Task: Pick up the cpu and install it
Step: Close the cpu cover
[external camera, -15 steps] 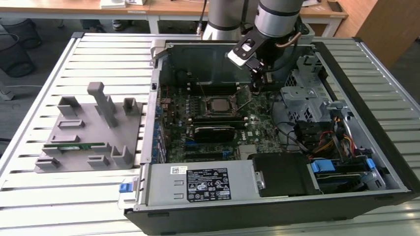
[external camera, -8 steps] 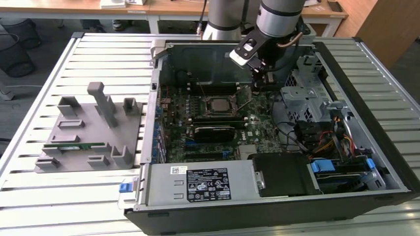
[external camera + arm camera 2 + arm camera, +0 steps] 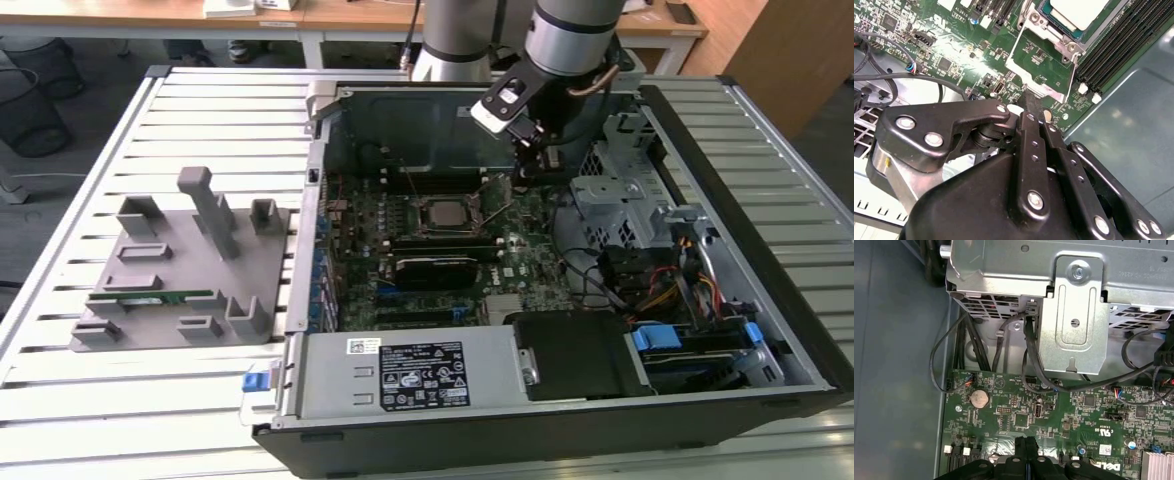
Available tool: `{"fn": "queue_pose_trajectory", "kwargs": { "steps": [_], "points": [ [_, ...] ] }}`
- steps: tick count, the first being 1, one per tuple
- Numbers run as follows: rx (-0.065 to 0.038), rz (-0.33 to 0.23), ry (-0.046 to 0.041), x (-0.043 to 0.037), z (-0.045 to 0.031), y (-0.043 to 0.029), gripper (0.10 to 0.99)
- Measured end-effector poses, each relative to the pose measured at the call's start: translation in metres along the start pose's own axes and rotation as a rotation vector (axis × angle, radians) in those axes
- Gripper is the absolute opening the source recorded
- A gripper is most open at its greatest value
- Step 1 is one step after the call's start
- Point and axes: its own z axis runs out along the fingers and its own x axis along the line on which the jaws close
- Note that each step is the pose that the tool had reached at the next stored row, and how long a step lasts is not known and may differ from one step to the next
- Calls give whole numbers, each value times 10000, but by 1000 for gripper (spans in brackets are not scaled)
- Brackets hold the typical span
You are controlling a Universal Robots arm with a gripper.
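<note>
Slatted pale-grey metal worktop (image 3: 200, 110) below, carrying an open black computer case (image 3: 534, 445) laid on its side, green motherboard (image 3: 534, 260) facing up. On the exterior view's left, a grey moulded parts tray (image 3: 174, 290) with a long thin green memory stick (image 3: 150, 297) lying in it. Over the motherboard, a black two-fingered hand (image 3: 534, 165) on a silver arm, pointing down close to the board, toward the exterior view's right of the socket. Fingers (image 3: 1020, 447) pressed together in both wrist views, nothing seen between them. In the second wrist view, the small flat square cpu with a silvery-white metal top (image 3: 1074, 12) lying inside the socket frame, apart from the hand. Between chip and fingertips, a silvery hinged retaining plate (image 3: 1048, 91) standing open. Judged from this: chip already picked and set in place, clamping not yet done, and the step in hand seemingly concerned with that plate. Cannot tell whether touching it. By the look of it, calls for a small, careful motion, bearing on the plate's metal alone and keeping off the chip's top and the loose black cables (image 3: 954, 345) nearby.
</note>
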Motion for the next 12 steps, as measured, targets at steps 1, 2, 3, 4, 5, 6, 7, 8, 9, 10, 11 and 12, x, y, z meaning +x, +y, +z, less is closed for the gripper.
{"fn": "queue_pose_trajectory", "kwargs": {
  "steps": [1,2,3,4,5,6,7,8,9,10,11,12],
  "points": [
    [4,0,-15,1,2,4,106],
    [9,0,-31,3,5,7,106],
    [12,0,-46,4,8,10,106],
    [16,1,-58,6,11,13,106],
    [21,1,-69,8,15,16,106],
    [26,2,-80,10,18,18,106],
    [32,3,-88,12,23,19,106],
    [36,3,-94,15,29,19,106],
    [41,3,-99,17,35,20,106],
    [46,2,-105,19,42,21,106],
    [50,1,-111,21,49,21,106],
    [55,0,-117,23,57,21,106]
  ]
}}
